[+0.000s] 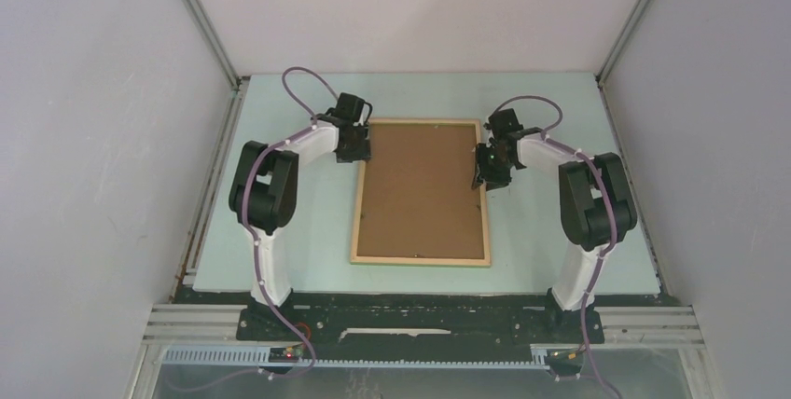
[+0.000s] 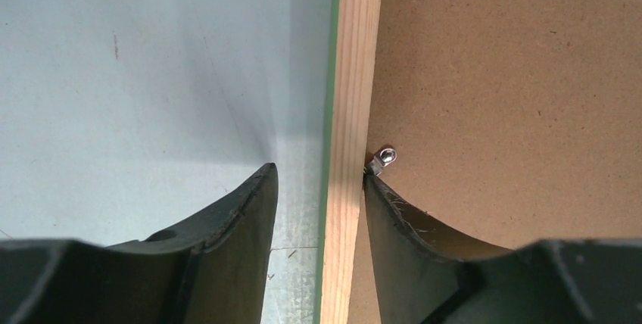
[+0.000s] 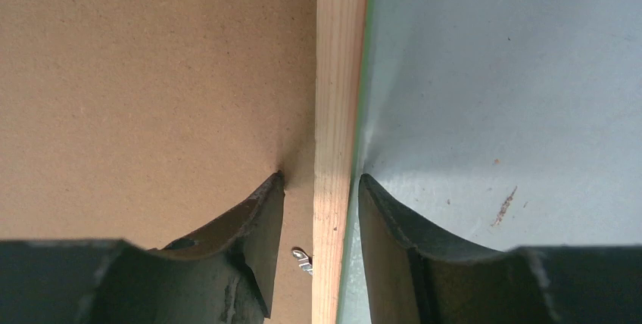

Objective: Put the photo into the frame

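Observation:
The frame lies flat in the middle of the table, pale wood face up, with a thin green edge showing underneath. A plain brown board fills its opening. The photo is hidden. My left gripper is open and straddles the left rail near the far corner; its inner finger touches the rail beside a small metal tab. My right gripper is open and straddles the right rail, with a small gap on each side. Another metal tab sits between its fingers.
The pale blue-grey table mat shows on all sides of the frame. Grey enclosure walls stand at the left, right and back. The arm bases sit on a black rail at the near edge.

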`<action>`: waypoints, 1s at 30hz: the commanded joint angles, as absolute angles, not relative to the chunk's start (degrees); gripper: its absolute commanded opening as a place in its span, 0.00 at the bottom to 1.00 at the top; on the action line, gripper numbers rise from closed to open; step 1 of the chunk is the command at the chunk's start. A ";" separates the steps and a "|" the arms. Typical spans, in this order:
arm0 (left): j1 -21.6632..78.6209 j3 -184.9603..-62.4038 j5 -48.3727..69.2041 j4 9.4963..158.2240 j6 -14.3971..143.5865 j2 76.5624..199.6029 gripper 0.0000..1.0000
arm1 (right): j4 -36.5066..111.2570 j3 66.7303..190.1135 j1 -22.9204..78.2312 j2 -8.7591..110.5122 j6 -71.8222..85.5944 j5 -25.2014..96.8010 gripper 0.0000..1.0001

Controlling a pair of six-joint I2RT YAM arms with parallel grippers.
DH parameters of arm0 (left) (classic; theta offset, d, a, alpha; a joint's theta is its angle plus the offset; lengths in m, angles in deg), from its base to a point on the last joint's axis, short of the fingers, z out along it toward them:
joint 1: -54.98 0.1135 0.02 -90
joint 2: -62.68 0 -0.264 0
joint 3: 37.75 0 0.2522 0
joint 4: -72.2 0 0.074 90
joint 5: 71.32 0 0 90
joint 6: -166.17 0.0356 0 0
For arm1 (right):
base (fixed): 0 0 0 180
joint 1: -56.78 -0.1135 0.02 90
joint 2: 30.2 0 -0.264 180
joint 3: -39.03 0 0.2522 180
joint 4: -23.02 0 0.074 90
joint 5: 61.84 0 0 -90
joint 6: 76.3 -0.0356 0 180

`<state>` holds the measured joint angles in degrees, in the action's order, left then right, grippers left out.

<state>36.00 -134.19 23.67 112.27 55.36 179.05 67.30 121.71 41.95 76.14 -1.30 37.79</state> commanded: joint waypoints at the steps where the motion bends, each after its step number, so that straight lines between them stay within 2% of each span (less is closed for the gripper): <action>1: 35.73 -137.54 26.35 112.03 55.99 181.23 0.54 | 67.68 124.19 41.29 77.43 -0.80 36.59 0.48; 8: 35.51 -136.74 29.60 112.01 52.69 181.60 0.52 | 67.97 124.42 41.35 78.05 -0.61 36.92 0.35; 11: 35.80 -136.09 30.30 111.76 48.59 181.69 0.49 | 67.90 124.53 41.38 78.71 -0.63 37.08 0.22; 15: 35.88 -133.97 33.78 109.79 42.22 180.63 0.44 | 68.00 124.51 41.49 79.83 -0.52 36.88 0.00; 25: 36.37 -124.06 37.21 98.77 29.86 174.66 0.37 | 69.12 124.79 40.48 80.28 0.51 33.80 0.00; 28: 37.67 -120.90 34.32 95.93 27.34 173.02 0.37 | 69.08 124.77 40.15 80.19 0.56 33.65 0.00; 30: 38.14 -120.19 31.44 95.35 27.46 172.18 0.42 | 69.01 124.79 39.99 80.28 0.68 33.63 0.00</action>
<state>35.43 -123.46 29.88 99.85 31.14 174.64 69.18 124.42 41.32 77.98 -0.63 35.23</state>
